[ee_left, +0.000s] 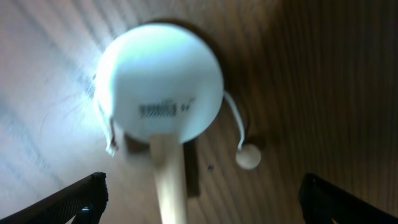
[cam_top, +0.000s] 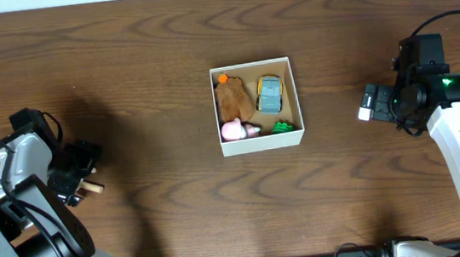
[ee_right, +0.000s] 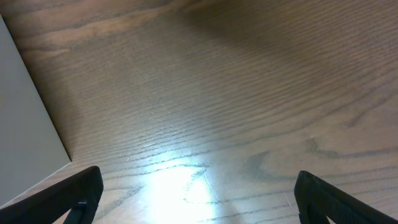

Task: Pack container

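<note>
Left gripper [ee_left: 208, 198] hangs with jaws spread wide over a white ball toy [ee_left: 158, 87] on a wooden stick, fingertips clear of it on both sides. Right gripper [ee_right: 196, 194] gapes equally wide above the bare table [ee_right: 249, 93]. The container [cam_top: 261, 143] sits mid-table, white-walled, holding a brown plush [cam_top: 233, 101], yellow car [cam_top: 269, 94], pink toy [cam_top: 234, 130] and green toy [cam_top: 282, 126]. The left gripper lies at the container's 8 o'clock and the right at its 3 o'clock, both well apart from it.

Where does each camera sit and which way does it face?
Overhead: above the table, straight down at the box; left gripper and right gripper at the sides.
Left wrist: on the left arm, down at a white ball toy; fingers in bottom corners.
Right wrist: facing down at the table; fingers likewise.
Shared: overhead and right wrist show the box.
</note>
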